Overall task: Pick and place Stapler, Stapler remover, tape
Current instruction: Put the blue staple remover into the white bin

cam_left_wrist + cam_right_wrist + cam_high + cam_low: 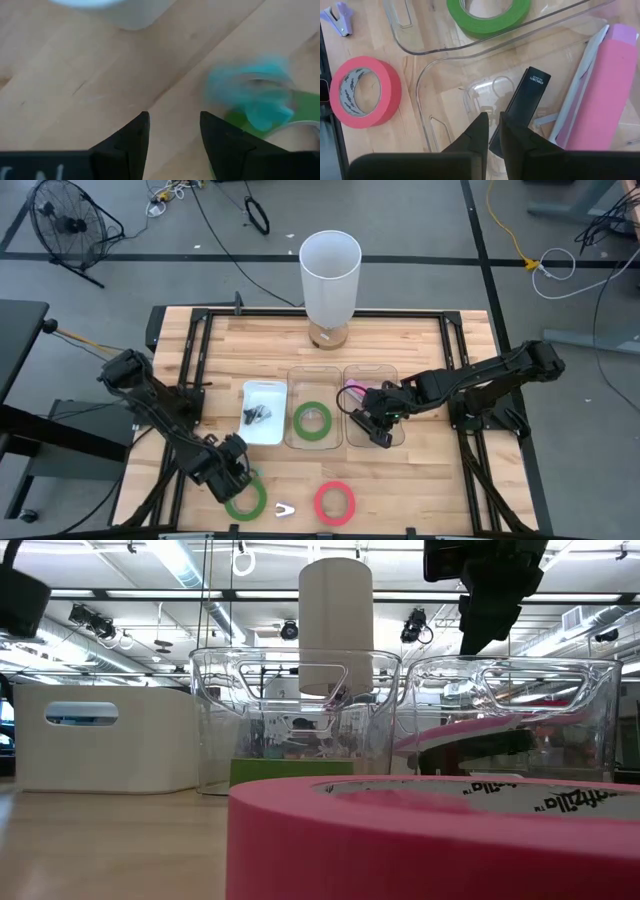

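Sorting partly done: two rolls and the staple remover lie outside the bins.

Nearest the table's front edge, ahead of the middle clear bin (312,393), lie the red-pink tape roll (335,503), the staple remover (286,509) just left of it, and a green tape roll (246,498) left again. The left gripper (232,472) sits over bare table beside that green roll, fingers parted and empty, apparently moving in for a pick. Inside the middle clear bin rests the second green tape roll (313,420), judged already sorted. The white tray (262,396) on its left holds a small dark item, unidentified. The clear bin (372,370) on its right holds a pink stapler (597,95) and a black stapler (522,107). The right gripper (491,131) hangs low in it, fingers nearly together, gripping nothing, consistent with a placement there.
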`<state>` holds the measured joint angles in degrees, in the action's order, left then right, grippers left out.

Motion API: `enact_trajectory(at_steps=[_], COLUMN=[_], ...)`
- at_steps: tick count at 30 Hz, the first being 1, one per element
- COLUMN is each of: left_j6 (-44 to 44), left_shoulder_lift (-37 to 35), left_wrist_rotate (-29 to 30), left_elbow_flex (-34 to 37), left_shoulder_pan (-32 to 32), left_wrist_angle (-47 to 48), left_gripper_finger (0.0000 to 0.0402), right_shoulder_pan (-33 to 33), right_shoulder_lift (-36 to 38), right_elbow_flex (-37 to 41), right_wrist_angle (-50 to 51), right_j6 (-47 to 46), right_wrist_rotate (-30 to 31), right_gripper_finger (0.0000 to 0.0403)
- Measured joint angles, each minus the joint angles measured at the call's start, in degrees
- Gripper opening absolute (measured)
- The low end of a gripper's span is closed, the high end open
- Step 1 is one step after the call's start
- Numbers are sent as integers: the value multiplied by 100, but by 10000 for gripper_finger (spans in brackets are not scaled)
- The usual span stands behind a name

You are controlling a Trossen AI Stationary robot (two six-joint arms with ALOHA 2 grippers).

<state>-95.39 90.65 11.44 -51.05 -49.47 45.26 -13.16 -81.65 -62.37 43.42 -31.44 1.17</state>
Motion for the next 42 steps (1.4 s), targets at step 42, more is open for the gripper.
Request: enact_trajectory(at_steps=[42], left_j6=[1956], left_shoulder_lift=[195], left_wrist_rotate=[955], left_elbow_flex=[-415], left_shoulder_pan=[800], left_wrist_angle=[-825], left_gripper_finger=[179], right_shoulder_pan=[-1], right_shoulder_lift=[0], right_elbow_flex=[-2], right_wrist_angle=[-107], right_j6=[4], right_wrist_rotate=[136], right_gripper_finger=[48])
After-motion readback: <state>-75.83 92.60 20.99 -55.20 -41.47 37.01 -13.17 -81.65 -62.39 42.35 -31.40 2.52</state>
